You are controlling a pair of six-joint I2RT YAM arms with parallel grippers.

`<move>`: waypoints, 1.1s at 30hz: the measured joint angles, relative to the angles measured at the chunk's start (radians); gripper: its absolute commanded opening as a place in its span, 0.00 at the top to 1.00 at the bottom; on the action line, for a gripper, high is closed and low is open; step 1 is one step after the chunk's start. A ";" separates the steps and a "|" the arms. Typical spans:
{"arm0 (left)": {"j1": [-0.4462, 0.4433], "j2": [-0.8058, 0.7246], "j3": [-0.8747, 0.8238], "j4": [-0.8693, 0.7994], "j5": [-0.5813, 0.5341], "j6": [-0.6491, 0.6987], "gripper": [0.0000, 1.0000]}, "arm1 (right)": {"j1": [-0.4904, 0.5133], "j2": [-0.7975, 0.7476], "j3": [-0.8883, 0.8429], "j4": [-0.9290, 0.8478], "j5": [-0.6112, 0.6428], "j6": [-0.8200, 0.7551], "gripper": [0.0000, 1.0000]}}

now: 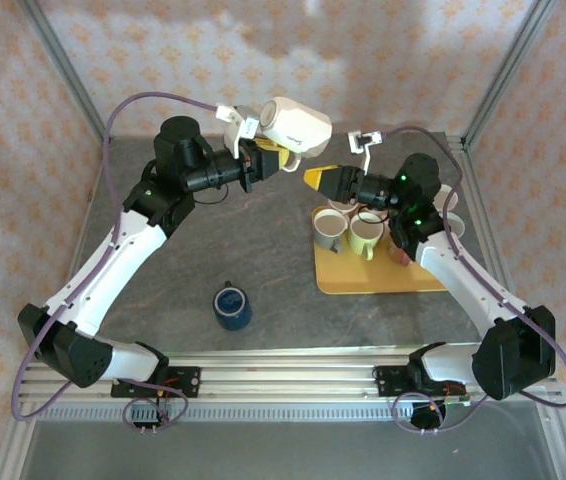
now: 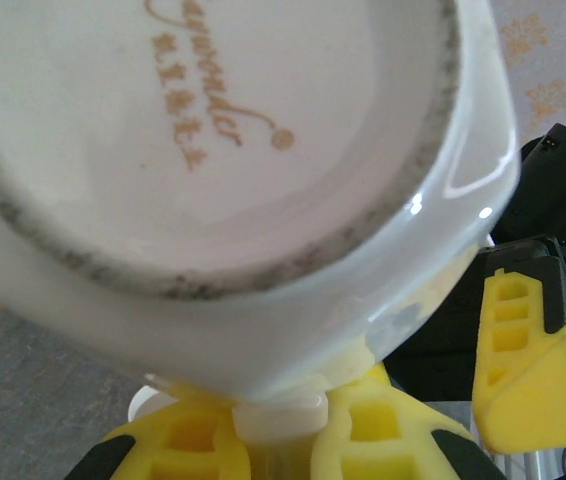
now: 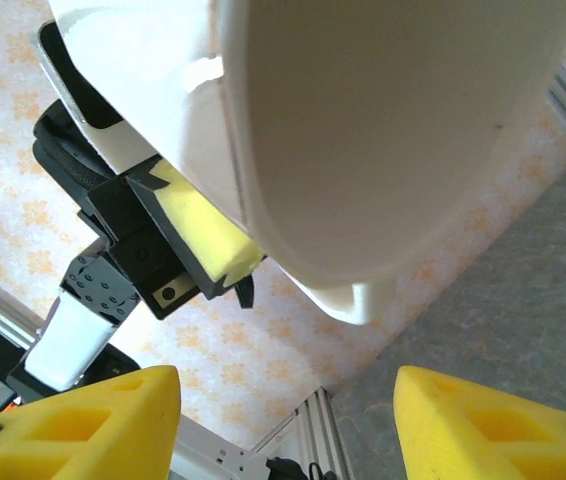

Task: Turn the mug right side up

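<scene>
A white mug (image 1: pixel 298 125) hangs in the air over the back of the table, tipped on its side. My left gripper (image 1: pixel 268 158) is shut on its handle. In the left wrist view the mug's stamped base (image 2: pixel 213 130) faces the camera, and the handle (image 2: pixel 278 415) sits pinched between the yellow fingers of the left gripper (image 2: pixel 278 435). My right gripper (image 1: pixel 325 180) stands open just below and to the right of the mug, apart from it. From the right wrist, the mug's wall (image 3: pixel 393 120) is above the right gripper (image 3: pixel 288 420), with nothing between its fingers.
A yellow tray (image 1: pixel 363 280) at the right holds several mugs, among them a grey one (image 1: pixel 329 228) and a pale yellow one (image 1: pixel 366 236). A dark blue mug (image 1: pixel 232 306) stands upside down on the grey table at front centre. Patterned walls and metal posts enclose the table.
</scene>
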 measured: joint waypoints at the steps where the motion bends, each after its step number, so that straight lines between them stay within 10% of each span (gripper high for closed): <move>1: -0.005 -0.001 0.000 0.001 -0.003 -0.005 1.00 | 0.005 0.000 0.000 0.009 0.002 0.006 0.42; 33: -0.064 -0.013 0.046 0.091 -0.062 -0.137 1.00 | 0.045 0.117 0.000 0.445 0.138 0.314 0.58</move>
